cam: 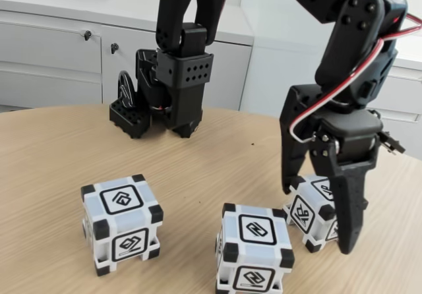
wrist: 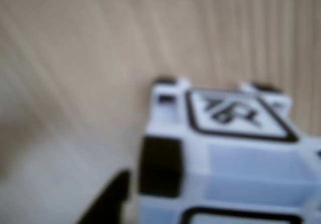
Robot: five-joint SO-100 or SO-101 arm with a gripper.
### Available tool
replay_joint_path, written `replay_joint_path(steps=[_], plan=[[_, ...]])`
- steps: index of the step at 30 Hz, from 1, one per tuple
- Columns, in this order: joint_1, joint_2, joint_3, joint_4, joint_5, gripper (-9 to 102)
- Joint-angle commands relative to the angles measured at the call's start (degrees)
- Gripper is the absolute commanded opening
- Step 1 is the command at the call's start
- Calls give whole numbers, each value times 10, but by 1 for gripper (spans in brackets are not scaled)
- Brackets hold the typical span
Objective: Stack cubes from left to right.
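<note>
I see three cubes on the wooden counter (cam: 59, 149) in the fixed view. The left cube (cam: 122, 220) stands alone toward the left of that view, the middle cube (cam: 254, 249) sits near the bottom edge, and the right cube (cam: 311, 209) is just behind and to the right of the middle one, partly hidden by my arm.

My end effector (cam: 320, 218) is down around the right cube. One black finger (cam: 348, 208) hangs in front of the cube's right side, its tip close to the counter; the other finger drops along the cube's left rear side. The jaws stand wide, with the cube between them. I cannot tell from this angle whether either finger is touching the cube, and the cube looks to be resting on the counter.

In the wrist view the picture is blurred. The right cube (wrist: 225, 153) fills the lower right, its top glyph in a black frame facing up and a black corner block at its near left edge. A dark fingertip (wrist: 108, 204) shows at the bottom, just left of that cube, with a thin strip of counter between them.

Behind the cubes in the fixed view stands the arm's black base (cam: 168, 89), and past the counter's edge are white cabinets (cam: 59, 63).
</note>
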Motion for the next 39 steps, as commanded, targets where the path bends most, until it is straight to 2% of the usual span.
replay_joint_path(steps=[1, 9, 23, 32, 39], plan=[[-3, 4, -26, -21, 5, 36], [-3, 4, -26, -28, -3, 24], [-2, 22, -25, -21, 25, 18], [8, 95, -24, -18, 27, 13], [8, 155, -20, -18, 25, 14]])
